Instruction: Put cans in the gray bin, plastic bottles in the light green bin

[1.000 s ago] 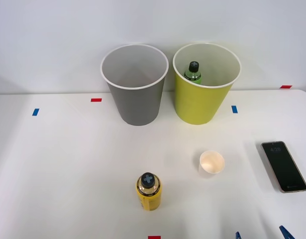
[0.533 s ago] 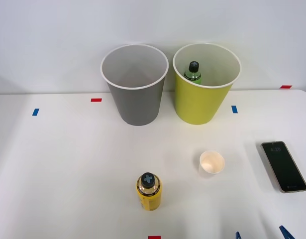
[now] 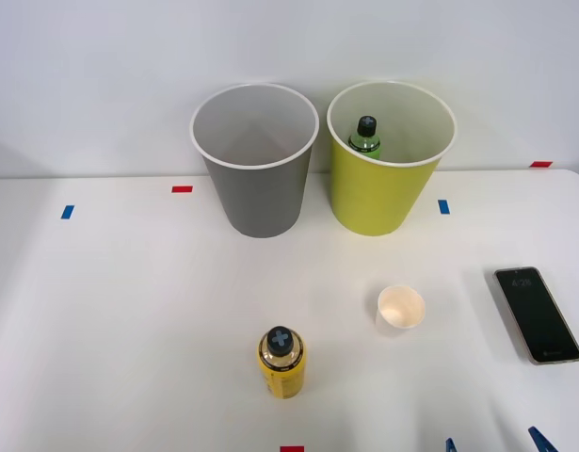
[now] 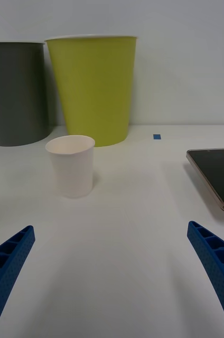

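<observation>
The gray bin [image 3: 259, 193] [image 4: 14, 95] and the light green bin [image 3: 374, 200] [image 4: 93, 84] stand side by side at the back of the white table. A green plastic bottle [image 3: 365, 137] with a black cap stands inside the light green bin. A yellow plastic bottle [image 3: 281, 363] with a blue cross on its black cap stands upright at the front centre. The cans are out of view. My right gripper [image 3: 494, 443] [image 4: 110, 228] is open at the table's front right, holding nothing, well to the right of the yellow bottle.
A small white paper cup [image 3: 400, 309] [image 4: 71, 166] stands just ahead of the gripper. A phone [image 3: 538, 314] [image 4: 217, 174] lies flat at the right. Small blue and red tape marks dot the table.
</observation>
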### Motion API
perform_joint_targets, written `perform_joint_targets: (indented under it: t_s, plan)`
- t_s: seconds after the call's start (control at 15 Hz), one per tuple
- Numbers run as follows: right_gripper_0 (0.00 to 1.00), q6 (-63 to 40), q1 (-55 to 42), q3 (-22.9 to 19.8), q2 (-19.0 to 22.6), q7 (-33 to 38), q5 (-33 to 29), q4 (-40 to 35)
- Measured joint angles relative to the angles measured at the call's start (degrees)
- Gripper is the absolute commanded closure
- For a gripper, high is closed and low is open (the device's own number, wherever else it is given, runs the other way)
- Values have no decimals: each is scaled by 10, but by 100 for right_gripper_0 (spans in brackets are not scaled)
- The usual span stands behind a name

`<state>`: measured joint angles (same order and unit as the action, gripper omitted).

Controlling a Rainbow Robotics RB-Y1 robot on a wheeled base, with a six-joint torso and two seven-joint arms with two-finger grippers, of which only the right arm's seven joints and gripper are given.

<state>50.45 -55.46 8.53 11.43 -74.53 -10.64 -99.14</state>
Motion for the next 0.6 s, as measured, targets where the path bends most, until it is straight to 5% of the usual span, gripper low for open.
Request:
perform_joint_targets:
  t_s: [0.6]
  plan:
    - [0, 0, 0, 0, 0, 0, 0, 0]
